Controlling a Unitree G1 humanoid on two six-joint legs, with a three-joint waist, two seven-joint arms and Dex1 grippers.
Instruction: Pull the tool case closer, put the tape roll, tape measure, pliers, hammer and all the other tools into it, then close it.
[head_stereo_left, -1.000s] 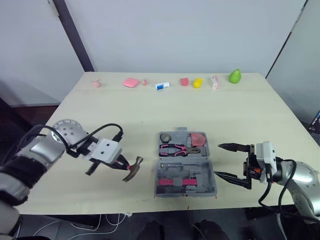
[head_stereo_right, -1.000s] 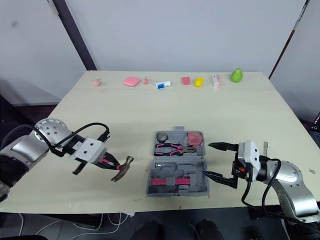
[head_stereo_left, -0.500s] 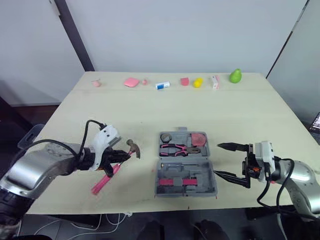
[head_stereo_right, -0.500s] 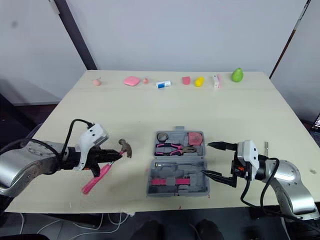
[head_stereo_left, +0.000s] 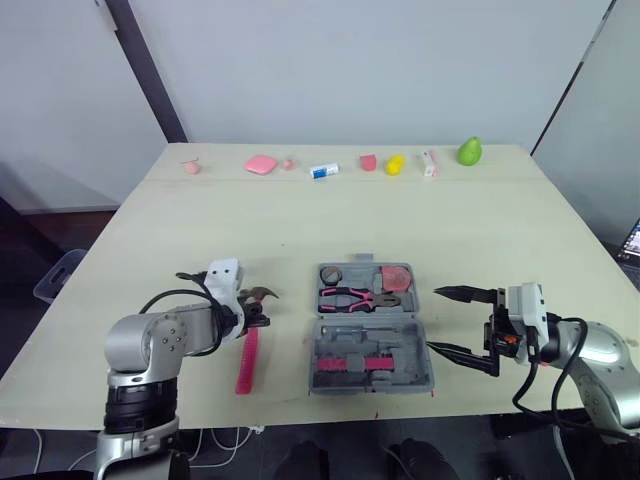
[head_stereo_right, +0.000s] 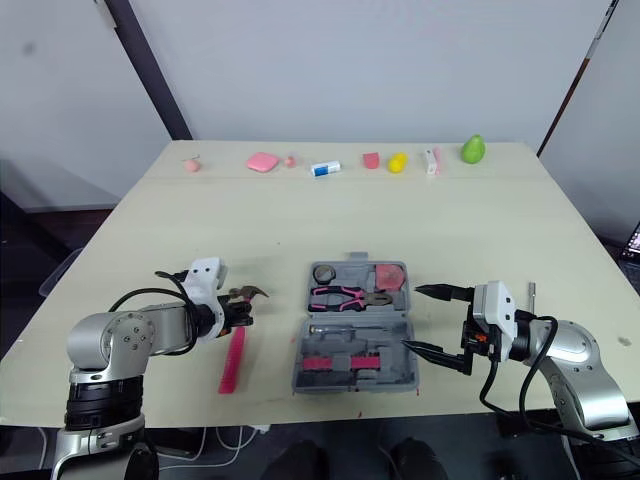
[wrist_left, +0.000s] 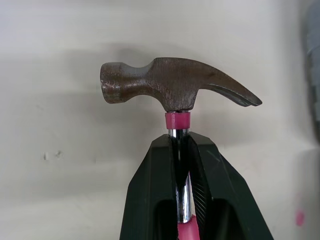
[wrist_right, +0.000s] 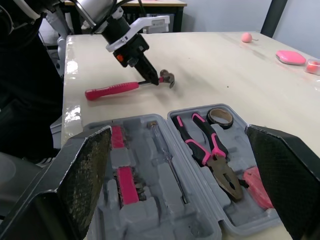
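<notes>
A: Left gripper (wrist_left: 181, 142) pinches the hammer (wrist_left: 175, 87) on its thin steel neck, just left of the open tool case (head_stereo_left: 424, 340).
B: Risk?
A: Neck could slip or pivot, so the long handle swings and clips the case. Right gripper (head_stereo_left: 455, 323) is spread wide, empty.

Hammer (head_stereo_left: 247, 358) — pink handle, rust-brown head; tool case (head_stereo_left: 421, 342) grey; pliers (head_stereo_left: 358, 298) pink-and-black grips; table (head_stereo_left: 300, 220) pale cream; left gripper (wrist_left: 180, 138) — black.
</notes>
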